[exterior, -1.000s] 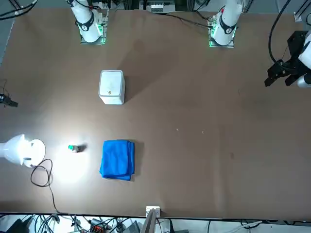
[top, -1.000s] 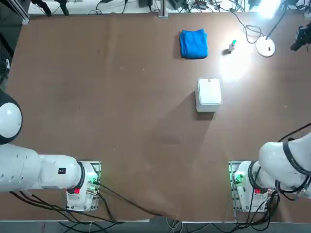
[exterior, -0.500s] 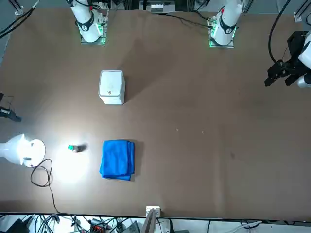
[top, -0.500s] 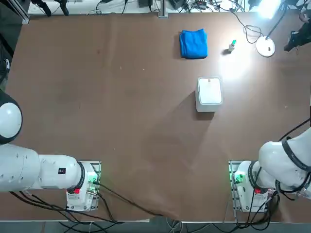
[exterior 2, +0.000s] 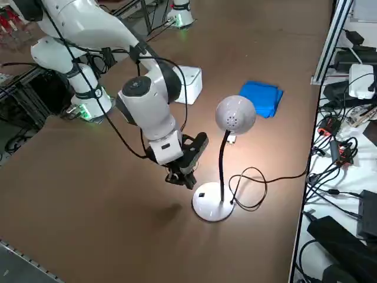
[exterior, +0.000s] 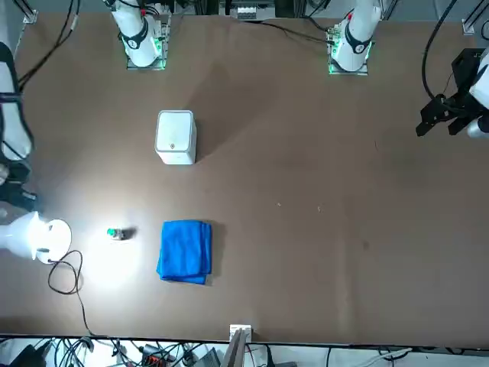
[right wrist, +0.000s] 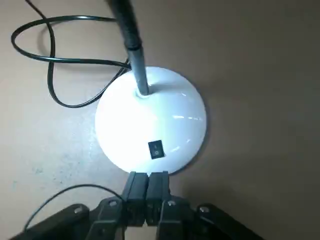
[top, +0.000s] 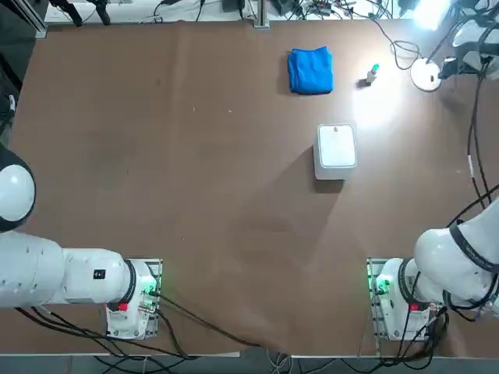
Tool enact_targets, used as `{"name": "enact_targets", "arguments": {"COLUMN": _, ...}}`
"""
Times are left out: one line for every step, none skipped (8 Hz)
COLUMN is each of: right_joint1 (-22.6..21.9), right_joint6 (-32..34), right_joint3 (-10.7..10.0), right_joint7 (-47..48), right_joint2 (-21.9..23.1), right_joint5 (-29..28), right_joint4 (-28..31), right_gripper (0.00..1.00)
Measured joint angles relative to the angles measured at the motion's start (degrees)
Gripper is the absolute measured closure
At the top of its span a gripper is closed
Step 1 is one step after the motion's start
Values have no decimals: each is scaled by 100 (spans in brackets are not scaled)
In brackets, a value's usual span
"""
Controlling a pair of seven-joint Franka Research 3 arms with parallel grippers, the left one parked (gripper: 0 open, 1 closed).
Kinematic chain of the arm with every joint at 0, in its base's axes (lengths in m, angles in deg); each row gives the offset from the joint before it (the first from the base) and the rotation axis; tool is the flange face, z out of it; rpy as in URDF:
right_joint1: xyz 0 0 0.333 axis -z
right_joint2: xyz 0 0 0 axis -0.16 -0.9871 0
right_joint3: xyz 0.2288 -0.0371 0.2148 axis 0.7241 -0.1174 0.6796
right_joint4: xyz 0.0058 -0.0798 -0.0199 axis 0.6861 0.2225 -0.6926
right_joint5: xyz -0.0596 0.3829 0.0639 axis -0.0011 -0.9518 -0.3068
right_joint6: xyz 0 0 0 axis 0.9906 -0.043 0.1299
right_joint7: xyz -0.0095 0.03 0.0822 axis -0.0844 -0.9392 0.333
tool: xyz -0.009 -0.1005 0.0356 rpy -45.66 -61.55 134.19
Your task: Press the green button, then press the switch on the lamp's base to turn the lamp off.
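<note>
The lamp is lit: its bright head [exterior 2: 235, 115] hangs on a thin black neck over the white disc base [right wrist: 150, 120]. The small dark switch [right wrist: 156, 149] sits on the base near its rim. My right gripper [right wrist: 147, 176] is shut with nothing in it, fingertips pressed together just off the base's rim and close to the switch. From overhead the gripper [top: 450, 69] is beside the base [top: 426, 75]. The green button [top: 373, 72] stands apart in the pool of light, between the base and the blue cloth.
A folded blue cloth [top: 310, 70] lies left of the button. A white rounded box [top: 336, 148] sits nearer the robot. The lamp's black cable [right wrist: 50, 60] loops on the table behind the base. Loose cables and gear crowd the far table edge [exterior 2: 347, 147].
My right gripper has come in from the table's right edge toward the lamp's base, still shut. The lamp stays lit and the button, cloth and box have not moved.
</note>
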Motion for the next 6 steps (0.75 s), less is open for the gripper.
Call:
{"name": "enact_targets", "arguments": {"right_joint1": -52, "right_joint6": -320, "right_joint3": 38, "right_joint7": 1, "right_joint2": -56, "right_joint5": -8, "right_joint4": 184, "right_gripper": 99}}
{"name": "enact_targets", "arguments": {"right_joint1": -57, "right_joint6": -498, "right_joint3": 59, "right_joint7": 1, "right_joint2": -102, "right_joint5": -9, "right_joint4": 235, "right_gripper": 99}}
{"name": "enact_targets", "arguments": {"right_joint1": -57, "right_joint6": -633, "right_joint3": 73, "right_joint7": 1, "right_joint2": -132, "right_joint5": -10, "right_joint4": 240, "right_gripper": 99}}
{"name": "enact_targets", "arguments": {"right_joint1": -55, "right_joint6": -749, "right_joint3": 77, "right_joint7": 1, "right_joint2": -160, "right_joint5": -10, "right_joint4": 244, "right_gripper": 99}}
{"name": "enact_targets", "arguments": {"right_joint1": -47, "right_joint6": -835, "right_joint3": 76, "right_joint7": 1, "right_joint2": -190, "right_joint5": -11, "right_joint4": 247, "right_gripper": 99}}
{"name": "enact_targets", "arguments": {"right_joint1": -38, "right_joint6": -896, "right_joint3": 76, "right_joint7": 1, "right_joint2": -229, "right_joint5": -11, "right_joint4": 248, "right_gripper": 99}}
